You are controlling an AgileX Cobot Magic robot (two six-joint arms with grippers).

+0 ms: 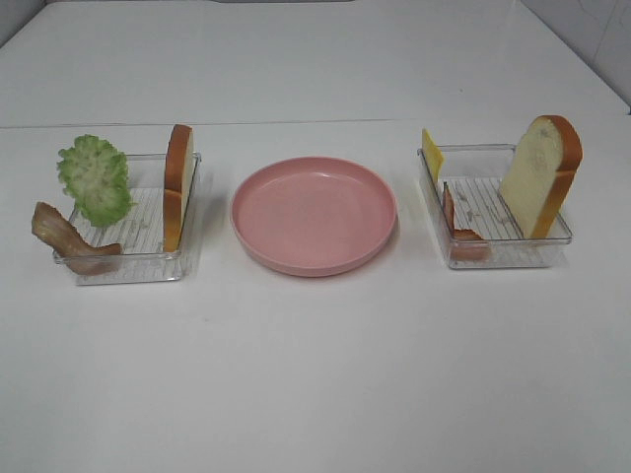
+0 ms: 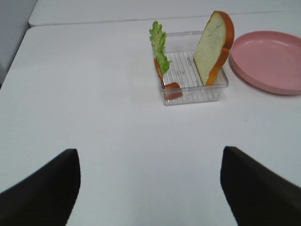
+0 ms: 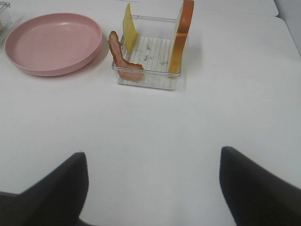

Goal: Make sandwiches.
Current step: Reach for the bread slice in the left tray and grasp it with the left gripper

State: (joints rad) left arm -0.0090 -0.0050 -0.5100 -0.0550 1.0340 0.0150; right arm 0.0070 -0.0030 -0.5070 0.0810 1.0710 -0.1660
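Two upright slices flank the pink plate (image 1: 314, 212): left bread slice (image 1: 177, 182), right bread slice (image 1: 539, 177). Both the left gripper (image 2: 148, 157) and right gripper (image 3: 151, 157) are spread wide, empty.

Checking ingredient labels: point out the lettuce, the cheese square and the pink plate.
lettuce (image 1: 96, 179), exterior high view, leaf middle
cheese square (image 3: 130, 26), right wrist view, flat face
pink plate (image 1: 314, 209), exterior high view, bare centre

The sandwiches were not stacked yet. On my left of the pink plate (image 1: 315, 212), one bread slice (image 1: 176, 185), white with an orange-brown crust, stood on edge nearest it. Beyond it the ruffled green lettuce (image 1: 95, 179) stood upright, and a brown bacon strip (image 1: 69, 236) lay farthest out. On the plate's right I saw the yellow cheese square (image 1: 432, 155) upright, a second bacon strip (image 1: 459, 222), and the other bread slice (image 1: 540, 175) leaning farthest away.
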